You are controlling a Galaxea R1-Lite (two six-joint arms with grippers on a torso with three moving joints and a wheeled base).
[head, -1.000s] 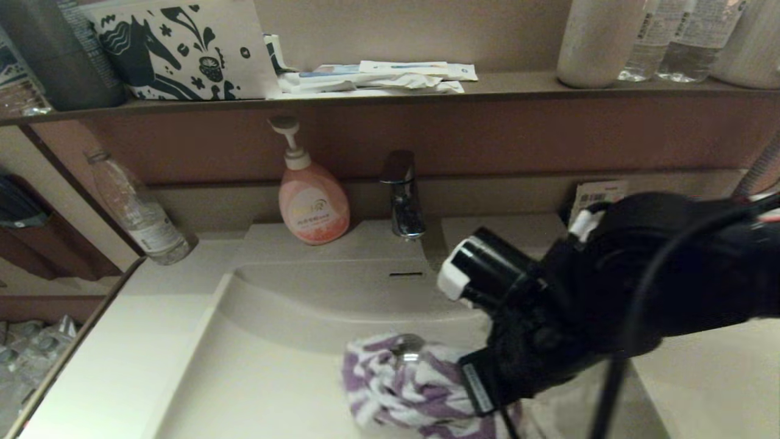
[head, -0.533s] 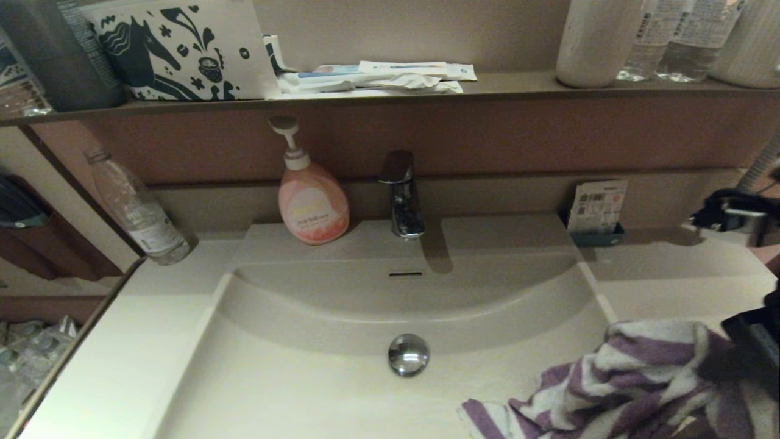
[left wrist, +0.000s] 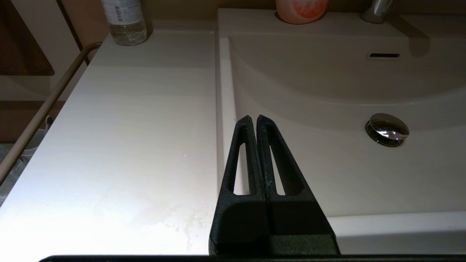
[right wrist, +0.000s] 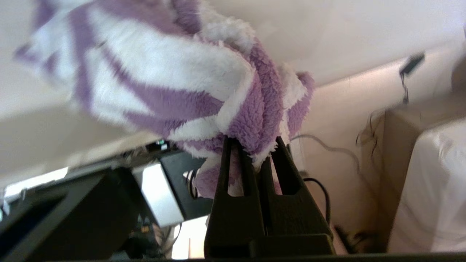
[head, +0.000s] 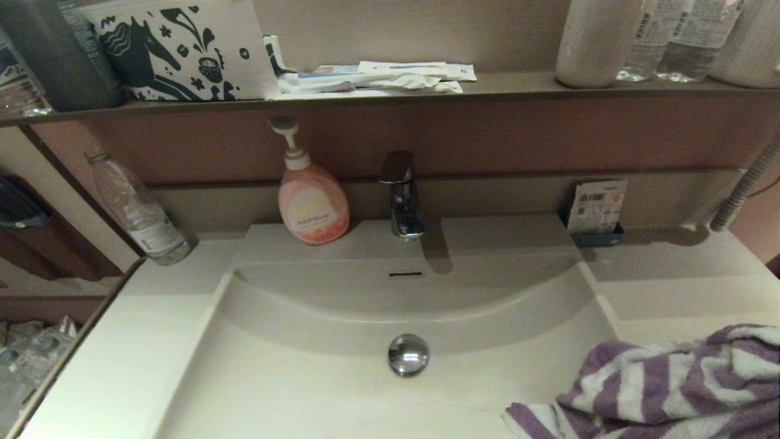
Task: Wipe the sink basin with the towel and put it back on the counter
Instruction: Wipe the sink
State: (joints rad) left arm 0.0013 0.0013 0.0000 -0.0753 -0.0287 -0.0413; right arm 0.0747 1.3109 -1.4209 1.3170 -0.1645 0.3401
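The purple and white striped towel (head: 664,384) hangs bunched from my right gripper at the right front, by the sink basin's (head: 292,384) right edge. My right gripper (right wrist: 254,141) is out of the head view; its wrist view shows it shut on a fold of the towel (right wrist: 182,72). The chrome drain plug (head: 408,354) and the slot overflow (head: 406,274) show uncovered. My left gripper (left wrist: 253,118) is shut on nothing, hanging over the basin's left rim beside the left counter (left wrist: 127,120).
A pink soap pump (head: 312,198) and the chrome tap (head: 402,195) stand behind the basin. A clear bottle (head: 137,210) leans at the back left. A small card holder (head: 596,210) sits at the back right. The dark shelf (head: 390,91) above holds boxes and bottles.
My right arm has swung out of the head view to the right, dragging the towel from over the drain plug to the basin's right edge and counter. The plug is uncovered.
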